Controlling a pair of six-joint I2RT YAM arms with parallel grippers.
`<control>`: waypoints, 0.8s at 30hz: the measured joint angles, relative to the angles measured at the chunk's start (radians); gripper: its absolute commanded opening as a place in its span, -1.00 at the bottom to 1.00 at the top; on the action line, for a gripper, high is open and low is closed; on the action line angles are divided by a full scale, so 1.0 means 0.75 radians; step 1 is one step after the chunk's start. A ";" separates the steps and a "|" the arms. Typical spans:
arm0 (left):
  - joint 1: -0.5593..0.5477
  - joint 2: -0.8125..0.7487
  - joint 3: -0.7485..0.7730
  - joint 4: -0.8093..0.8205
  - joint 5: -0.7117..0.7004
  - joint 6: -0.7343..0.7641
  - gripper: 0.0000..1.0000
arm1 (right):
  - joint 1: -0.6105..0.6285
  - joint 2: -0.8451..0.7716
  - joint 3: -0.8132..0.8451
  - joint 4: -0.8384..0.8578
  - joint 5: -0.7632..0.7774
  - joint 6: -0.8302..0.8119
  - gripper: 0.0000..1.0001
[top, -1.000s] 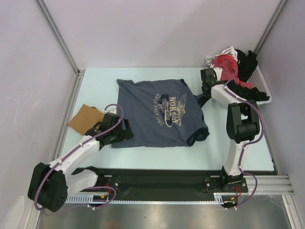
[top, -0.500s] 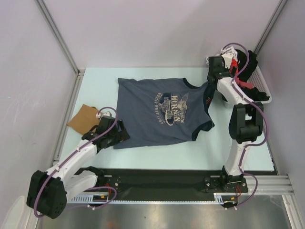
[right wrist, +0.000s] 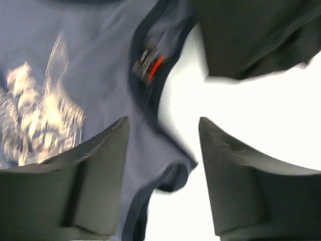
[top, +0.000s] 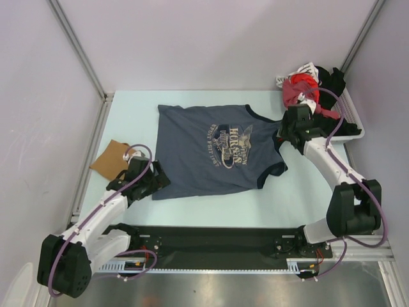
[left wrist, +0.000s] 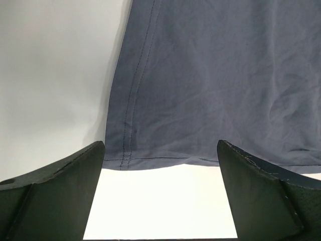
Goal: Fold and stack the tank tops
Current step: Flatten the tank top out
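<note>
at the left edge of the table [top: 192, 208] the tan-brown tank top [top: 115, 159] lies folded into a small packet, set aside, i'd guess, as the base of the stack. just beside it the left gripper [top: 155, 180] sits low with its fingers spread wide and nothing between them. its wrist view shows the hem corner [left wrist: 123, 150] of the slate-blue tank top [top: 217, 150] right ahead of the tips, so it looks lined up to take that corner for a fold. the blue top lies spread flat, print up, in the middle of the table, hem toward the left arm and neck toward the right. bare table runs along its near edge and beyond its far edge, room enough to carry a fold across. at the neck side the right gripper [top: 283, 134] hovers over a dark-trimmed shoulder strap [right wrist: 150, 155], fingers apart and pinching nothing, though that view is blurred. past it, in the far right corner, a white basket [top: 353, 131] holds a heap of red and black clothes [top: 313, 86]. it sits close to that arm, so a wide swing there could snag.
</note>
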 measured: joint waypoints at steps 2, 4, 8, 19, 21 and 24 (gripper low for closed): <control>0.004 -0.008 -0.018 0.005 -0.001 -0.010 0.93 | 0.027 -0.066 -0.072 0.005 -0.056 0.008 -0.10; 0.014 -0.026 -0.038 0.005 0.000 -0.020 0.89 | 0.058 -0.181 -0.205 0.016 -0.136 0.031 -0.11; 0.034 -0.053 -0.056 0.003 0.001 -0.031 0.79 | 0.093 -0.438 -0.455 0.007 -0.315 0.037 0.04; 0.037 -0.055 -0.135 0.052 0.084 -0.062 0.66 | 0.155 -0.662 -0.761 0.030 -0.743 0.055 0.26; 0.037 -0.054 -0.150 0.065 0.095 -0.069 0.66 | 0.183 -0.614 -0.779 0.060 -0.766 0.063 0.29; 0.037 -0.054 -0.173 0.089 0.105 -0.087 0.61 | 0.227 -0.529 -0.794 0.102 -0.780 0.075 0.30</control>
